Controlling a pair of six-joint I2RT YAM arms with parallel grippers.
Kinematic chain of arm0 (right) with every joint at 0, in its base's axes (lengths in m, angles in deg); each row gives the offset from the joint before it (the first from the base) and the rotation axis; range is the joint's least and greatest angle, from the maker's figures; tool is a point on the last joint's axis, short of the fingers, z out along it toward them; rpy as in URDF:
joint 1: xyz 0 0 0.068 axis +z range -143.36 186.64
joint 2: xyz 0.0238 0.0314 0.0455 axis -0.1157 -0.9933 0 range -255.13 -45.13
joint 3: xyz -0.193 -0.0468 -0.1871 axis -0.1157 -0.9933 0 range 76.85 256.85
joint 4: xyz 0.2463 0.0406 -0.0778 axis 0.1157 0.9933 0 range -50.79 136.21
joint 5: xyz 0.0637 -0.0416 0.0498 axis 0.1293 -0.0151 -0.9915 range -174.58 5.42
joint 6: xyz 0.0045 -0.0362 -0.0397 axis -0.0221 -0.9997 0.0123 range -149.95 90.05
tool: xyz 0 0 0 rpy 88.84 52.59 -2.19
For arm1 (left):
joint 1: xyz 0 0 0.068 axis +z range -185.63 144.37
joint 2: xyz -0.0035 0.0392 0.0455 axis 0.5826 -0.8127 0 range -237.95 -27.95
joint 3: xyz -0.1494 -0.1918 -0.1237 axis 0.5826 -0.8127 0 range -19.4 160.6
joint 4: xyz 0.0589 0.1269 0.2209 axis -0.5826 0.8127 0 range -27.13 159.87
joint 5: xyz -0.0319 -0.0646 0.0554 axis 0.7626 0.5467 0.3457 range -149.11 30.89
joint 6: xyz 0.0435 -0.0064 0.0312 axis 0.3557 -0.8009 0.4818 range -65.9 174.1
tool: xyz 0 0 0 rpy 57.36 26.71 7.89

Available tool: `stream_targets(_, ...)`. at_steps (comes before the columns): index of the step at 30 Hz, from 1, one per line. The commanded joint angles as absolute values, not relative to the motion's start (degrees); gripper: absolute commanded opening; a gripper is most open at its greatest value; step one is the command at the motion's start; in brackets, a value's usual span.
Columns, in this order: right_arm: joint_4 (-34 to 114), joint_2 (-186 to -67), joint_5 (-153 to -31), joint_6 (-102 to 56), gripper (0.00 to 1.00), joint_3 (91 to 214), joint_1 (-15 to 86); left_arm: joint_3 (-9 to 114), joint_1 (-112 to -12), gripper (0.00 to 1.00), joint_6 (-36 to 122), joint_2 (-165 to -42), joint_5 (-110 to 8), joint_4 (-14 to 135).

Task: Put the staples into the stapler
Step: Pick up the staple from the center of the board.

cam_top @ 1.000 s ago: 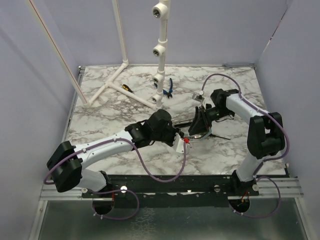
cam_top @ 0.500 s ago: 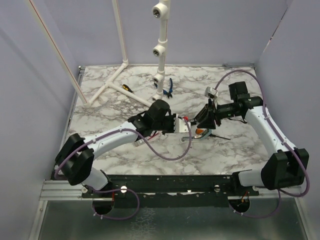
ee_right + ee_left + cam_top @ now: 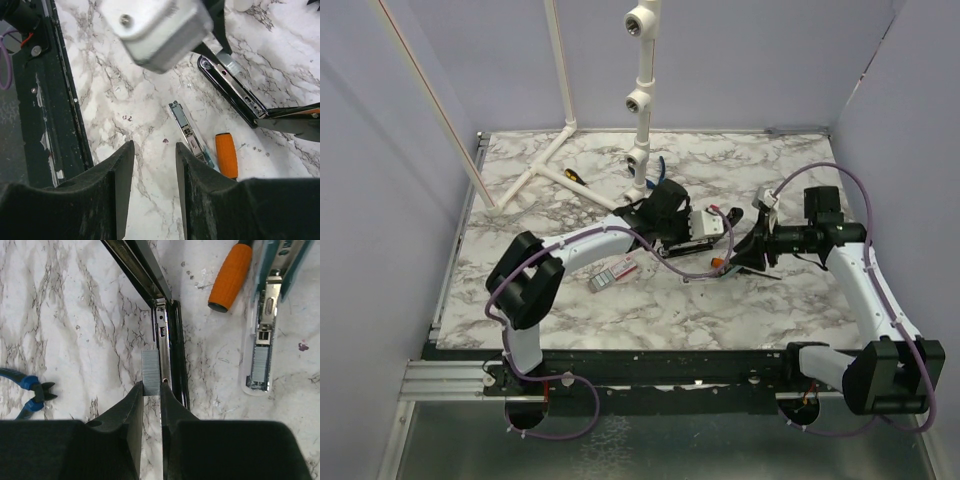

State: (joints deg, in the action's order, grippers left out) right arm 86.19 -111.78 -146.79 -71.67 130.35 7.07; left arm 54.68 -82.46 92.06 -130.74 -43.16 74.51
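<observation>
The marble table (image 3: 760, 312) is boxed in by lilac walls (image 3: 380, 200) at the left, right and top of the overhead frame, and a black rail (image 3: 650, 365) runs along its lower edge. The widest bare marble lies at the lower centre and lower right. The middle is crowded, and a white pipe frame (image 3: 642, 100) stands at the upper centre.

The left gripper (image 3: 151, 389) is pressed together on one grey staple strip (image 3: 150, 371), pinching its near end. The strip lies just beside the left edge of the metal channel of the one black stapler (image 3: 176, 350). The stapler is hinged open at the frame's centre, its upper arm running off to the upper left. The right gripper (image 3: 154, 147) is spread with only marble between its fingers. It sits low in its frame, near the rail at the left and apart from the stapler at the upper right.

There is one small white staple box (image 3: 611, 276), left of centre and well apart from the stapler. One orange-handled screwdriver (image 3: 231, 276) and one pale teal bar (image 3: 264, 325) with a metal channel lie to the stapler's right. One pair of blue pliers (image 3: 27, 390) shows at the left edge. One yellow-and-black screwdriver (image 3: 575, 175) lies at the upper left.
</observation>
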Motion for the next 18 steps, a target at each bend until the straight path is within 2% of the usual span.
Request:
stream_targets(1,87.19,-109.78,-146.62,-74.03,0.42,129.96,5.3,62.55,-81.89,0.11,92.06,-135.99,-46.23,83.95)
stream_targets(6,89.46,-109.47,-146.91,-75.82,0.42,130.02,4.1,67.95,-81.65,0.11,92.36,-139.8,-47.39,89.92)
stream_targets(18,91.17,-110.21,-148.68,-77.13,0.41,129.97,2.45,72.5,-81.5,0.1,92.58,-143.83,-47.59,96.74)
